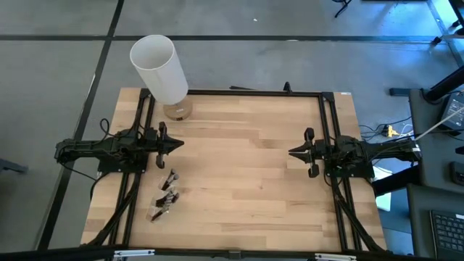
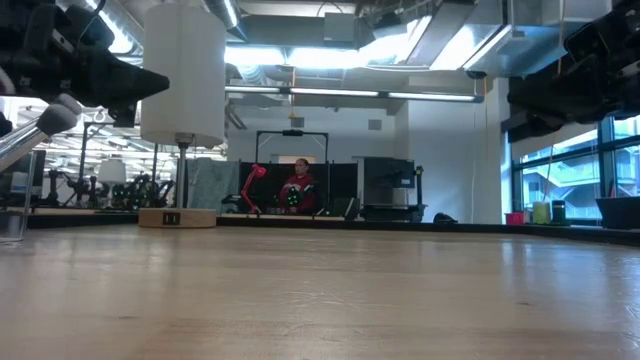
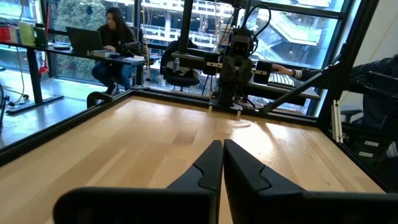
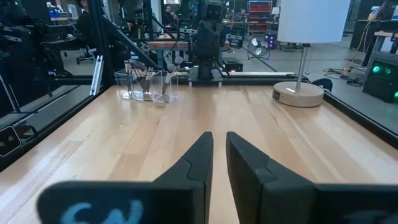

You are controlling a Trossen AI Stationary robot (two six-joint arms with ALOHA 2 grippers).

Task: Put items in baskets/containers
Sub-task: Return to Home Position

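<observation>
Several thin dark brushes (image 1: pixel 167 193) stand bristles up in a clear container (image 4: pixel 147 86) on the table's left half, toward its near edge; the low view shows a pale-tipped brush (image 2: pixel 42 124) and a clear wall (image 2: pixel 12 222). My left gripper (image 1: pixel 178 143) hovers shut at the table's left side, pointing level to the right, just beyond the brushes. My right gripper (image 1: pixel 291 152) hovers at the right side, pointing level to the left, its fingertips (image 4: pixel 219 138) a narrow gap apart with nothing between them. Neither gripper touches anything.
A lamp with a tall white shade (image 1: pixel 158 67) and a round tan base (image 1: pixel 177 110) stands at the table's far left corner. A black frame (image 1: pixel 239 93) borders the wooden table (image 1: pixel 246 181). People sit at desks in the room beyond.
</observation>
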